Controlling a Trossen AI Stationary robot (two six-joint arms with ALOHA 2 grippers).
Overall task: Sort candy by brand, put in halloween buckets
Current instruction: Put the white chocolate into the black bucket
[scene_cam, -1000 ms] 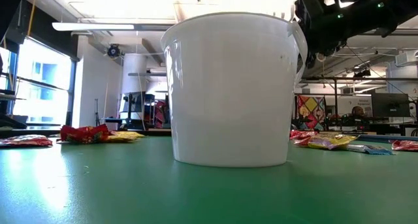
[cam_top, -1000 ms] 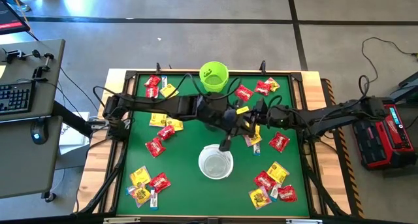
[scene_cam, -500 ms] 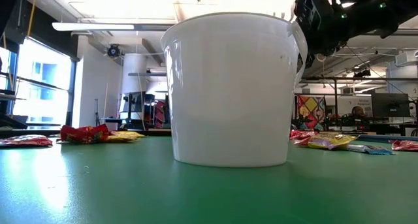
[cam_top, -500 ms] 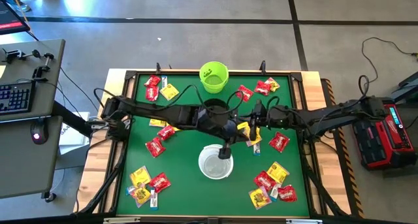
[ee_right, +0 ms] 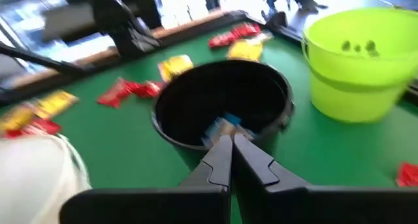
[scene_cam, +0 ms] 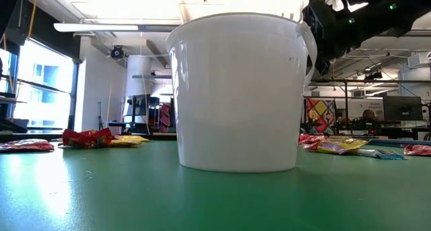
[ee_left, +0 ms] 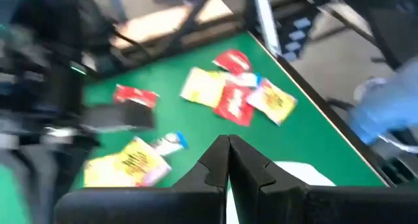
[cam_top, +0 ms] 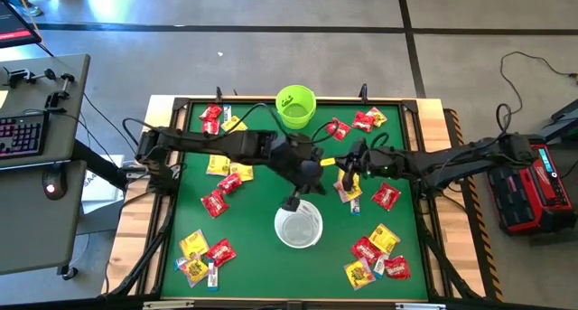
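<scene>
Both claws are pinched fully shut with nothing in them. Left claw (cam_top: 292,202) hangs just beside the white bucket (cam_top: 298,226), likely after a drop. Right claw (cam_top: 344,178) waits beside the black bucket (ee_right: 223,110), which holds a blue-and-white candy (ee_right: 225,128). Beyond the black bucket stands the green bucket (cam_top: 295,106). Red and yellow packets (cam_top: 375,253) lie scattered around on the table (cam_top: 253,229), unsorted.

In the high view both dark arms reach inward and nearly meet at frame centre. The left gripper (cam_top: 292,203), fingers pressed together, sits just below centre; the right gripper (cam_top: 344,177), likewise closed, sits right of centre.
</scene>
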